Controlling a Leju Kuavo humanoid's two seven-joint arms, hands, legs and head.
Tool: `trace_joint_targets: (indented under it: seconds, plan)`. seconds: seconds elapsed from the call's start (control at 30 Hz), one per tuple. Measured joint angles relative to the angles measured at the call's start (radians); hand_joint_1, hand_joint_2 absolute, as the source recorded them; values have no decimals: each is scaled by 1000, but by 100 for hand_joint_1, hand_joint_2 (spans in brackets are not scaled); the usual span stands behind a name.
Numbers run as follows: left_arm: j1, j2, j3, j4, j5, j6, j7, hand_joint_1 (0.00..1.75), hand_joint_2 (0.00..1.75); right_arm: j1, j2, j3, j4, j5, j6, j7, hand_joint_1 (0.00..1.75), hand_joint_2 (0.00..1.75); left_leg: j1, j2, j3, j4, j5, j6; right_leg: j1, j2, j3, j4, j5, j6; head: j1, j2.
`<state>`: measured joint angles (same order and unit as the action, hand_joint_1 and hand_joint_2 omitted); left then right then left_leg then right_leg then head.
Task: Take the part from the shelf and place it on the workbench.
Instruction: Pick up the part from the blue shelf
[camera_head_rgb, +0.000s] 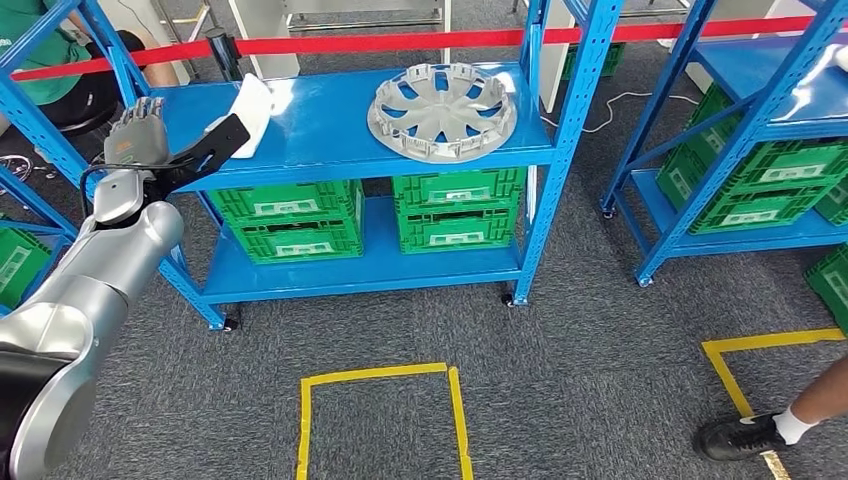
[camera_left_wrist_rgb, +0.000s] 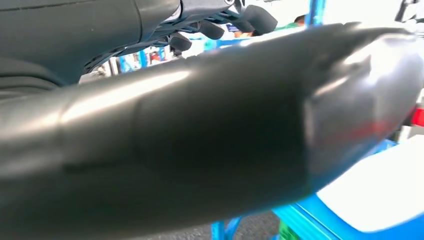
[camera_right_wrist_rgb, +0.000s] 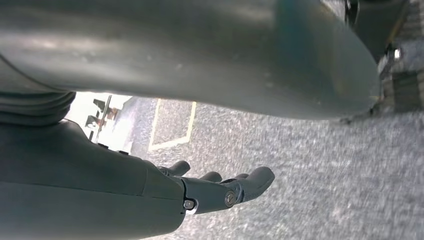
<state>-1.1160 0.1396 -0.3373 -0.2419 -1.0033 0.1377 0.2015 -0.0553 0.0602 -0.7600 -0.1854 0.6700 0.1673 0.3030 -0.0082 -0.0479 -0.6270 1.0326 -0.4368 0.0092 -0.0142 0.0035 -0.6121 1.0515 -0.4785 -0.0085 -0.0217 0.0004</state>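
**Reaching past the rail**

Head view: I am raising my left hand (camera_head_rgb: 137, 130), fingers upright and holding nothing, beside the shelf (camera_head_rgb: 330, 150); the part (camera_head_rgb: 443, 112) is lying close by, so I risk clipping the blue upright.

Left wrist view: my thumb is blocking the lens.

Right wrist view: my right hand (camera_right_wrist_rgb: 220, 187) is hanging empty, fingers loosely extended.

Left hand (camera_head_rgb: 135, 135) hides white part's (camera_head_rgb: 252, 108) edge.
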Motion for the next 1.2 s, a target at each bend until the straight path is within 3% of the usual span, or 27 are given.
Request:
trace_joint_targets:
  seconds: [0.03, 0.2, 0.33, 0.5, 0.57, 0.63, 0.67, 0.7, 0.8, 0.87, 0.93, 1.0, 1.07, 1.13, 1.17, 1.2]
  plan:
    - [-1, 0, 0, 0, -4, -1, -3, 0, 0, 0, 0, -1, 0, 2, -2, 0, 0, 0, 0, 2, 2, -3, 1, 5, 0, 2, 0, 0, 1, -1, 0, 0]
    - [-3, 0, 0, -1, -17, 0, -20, 0, 0, 1, 2, -3, 0, 13, -8, 0, 0, 0, -1, 8, 8, -11, 6, -4, -1, 6, 0, -1, 3, -7, 0, 0]
    - [-3, 0, 0, -1, -24, 3, -36, 0, 0, 0, 5, -3, 0, 20, -8, 0, 0, 0, -3, 8, 7, -8, 3, -1, -2, 6, 0, -1, 3, -6, 0, 0]
    - [-6, -1, 0, -8, -29, 4, -46, 0, 0, -1, 4, -3, 0, 23, -8, 1, 0, 0, 5, 10, 25, -42, 16, 0, 2, 3, 0, 2, -6, 8, 2, 0]
    - [-8, -3, 0, -10, -32, 4, -46, 0, 0, -2, 4, -3, 0, 23, -8, 1, 0, 0, 11, 14, 35, -58, 24, 1, 1, 1, -36, 81, -50, 16, 5, 0]
    - [-6, -5, 0, -8, -33, 2, -46, 0, 0, -1, 4, -3, 0, 23, -8, 2, 0, 0, 13, 15, 34, -56, 22, 2, -3, 1, -98, 199, -99, 24, 7, 0]
    - [-3, -6, 0, -8, -34, 0, -46, 0, 0, 0, 4, -3, 0, 23, -8, 3, 0, 0, 14, 15, 33, -53, 20, 1, -5, 1, -117, 231, -104, 28, 7, 0]
    - [-1, -7, 0, -7, -34, -1, -46, 0, 0, 1, 4, -3, 0, 24, -8, 5, 0, 0, 16, 14, 32, -48, 16, -2, -7, 1, -119, 227, -89, 32, 7, 0]
    - [0, -8, 0, -8, -35, -2, -46, 0, 0, 0, 4, -3, 0, 23, -8, 8, 0, 0, 22, 12, 24, -18, -4, -21, -15, 3, -42, 62, -9, 40, 8, 0]
    - [-2, -8, 0, -8, -36, -2, -47, 0, 0, 0, 5, -4, 0, 23, -8, 5, 0, 0, 19, 10, 17, -1, -16, -35, -15, 7, -16, 12, 0, 27, 8, 0]
    - [-3, -10, 0, -9, -37, -3, -47, 0, 0, -1, 6, -4, 0, 23, -8, 6, 0, 0, 18, 7, 15, 0, -20, -44, -13, 7, -15, 17, -4, 6, 7, 0]
    - [-4, -10, 0, -9, -37, -3, -47, 0, 0, -2, 6, -4, 0, 23, -8, 8, 0, 0, 19, 15, 10, 16, -32, -52, -15, 5, -12, 14, -4, -8, 5, 0]
    - [-5, -10, 0, -9, -37, -3, -47, 0, 0, -2, 6, -4, 0, 23, -8, 8, 0, 0, 20, 30, -30, 99, -75, -59, -16, 3, -7, 12, -6, -17, 1, 0]
    - [-3, -11, 0, -8, -37, -4, -45, 0, 0, -1, 6, -4, 0, 23, -9, 8, 0, 0, 21, 38, -98, 227, -126, -61, -14, 1, -4, 11, -9, -22, -1, 0]
    - [-1, -11, 0, -7, -37, -4, -44, 0, 0, 0, 6, -4, 0, 23, -9, 8, 0, 0, 20, 40, -124, 269, -133, -60, -13, 1, -2, 11, -12, -23, -2, 0]
    - [1, -11, 0, -6, -37, -4, -43, 0, 0, 0, 6, -4, 0, 23, -9, 8, 0, 0, 20, 40, -131, 274, -121, -57, -11, 0, 1, 12, -14, -23, -2, 0]
